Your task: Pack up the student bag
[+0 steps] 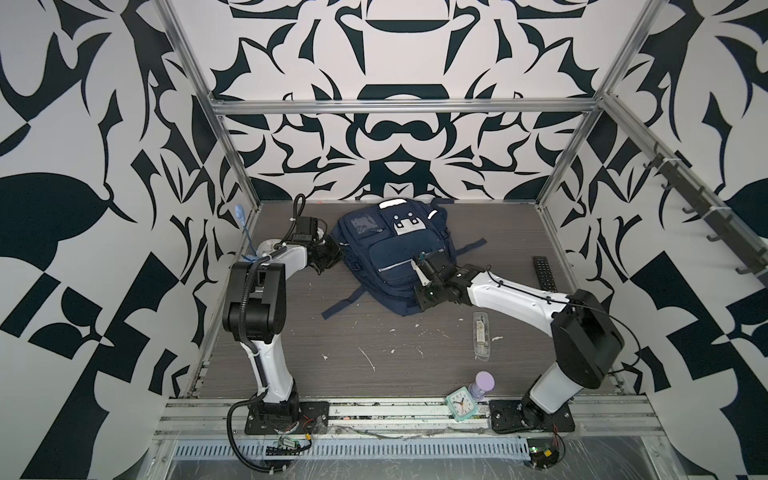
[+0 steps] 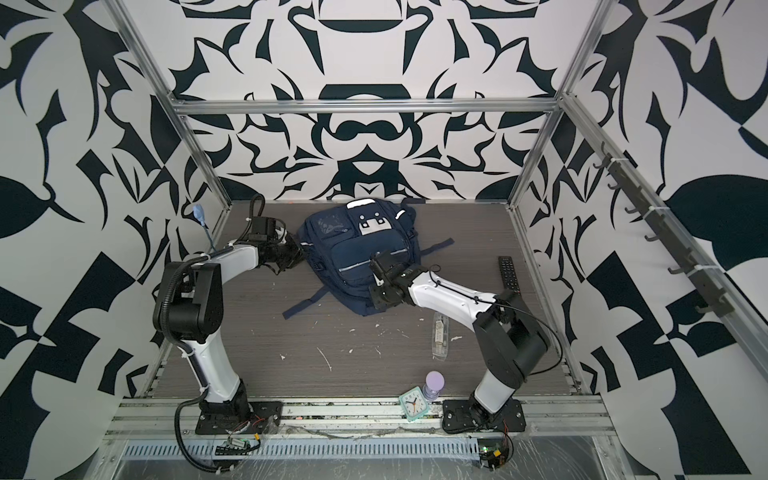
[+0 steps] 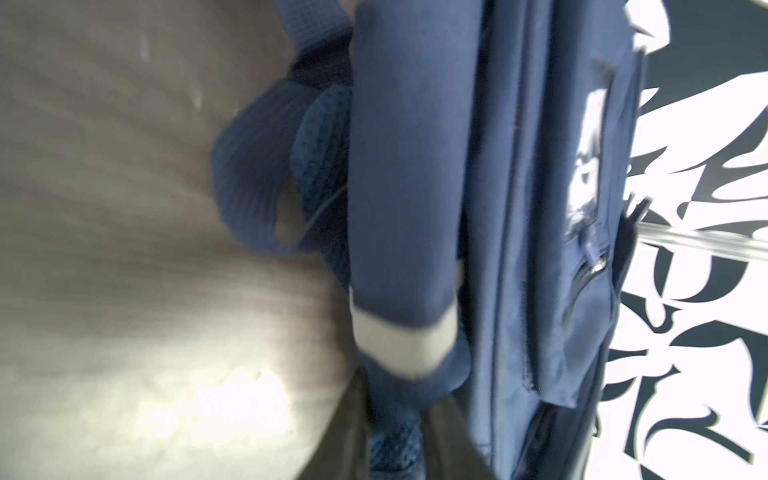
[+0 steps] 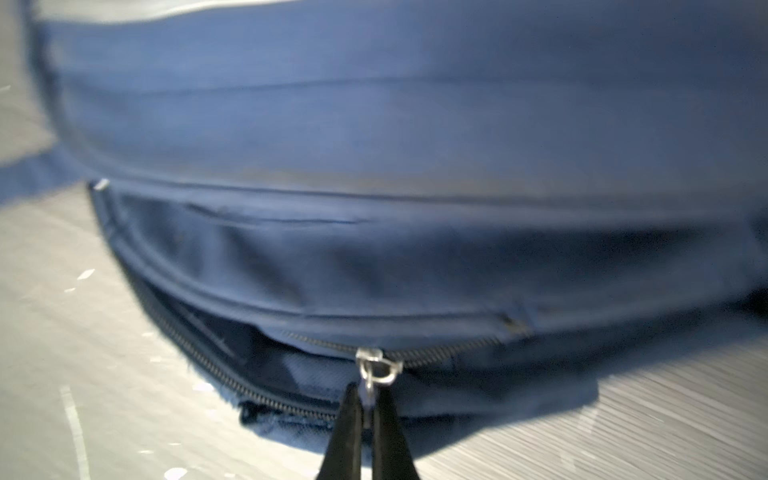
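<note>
Navy fabric marks the bag, which lies flat, front face up, at the far middle of the grey table in both top views. Its top end points to the far wall. A strap trails from its near left corner onto the table.

The left claw sits at the left side of the bag, against the fabric. The left wrist view is blurred and shows the bag's side panel with a pale band. Whether this claw is spread or gripping cannot be told.

The right claw sits at the near right corner of the bag. In the right wrist view its two black fingers are pressed together on the silver zipper pull. The zipper is partly open: the teeth are parted on one side of the slider, and dark lining shows in the gap.

Other items, all apart from the bag:
- remote, at the right edge of the table;
- clear case, on the right, nearer than the remote;
- clock and purple-capped bottle, just beside each other at the near edge, by the right arm's base.
</note>
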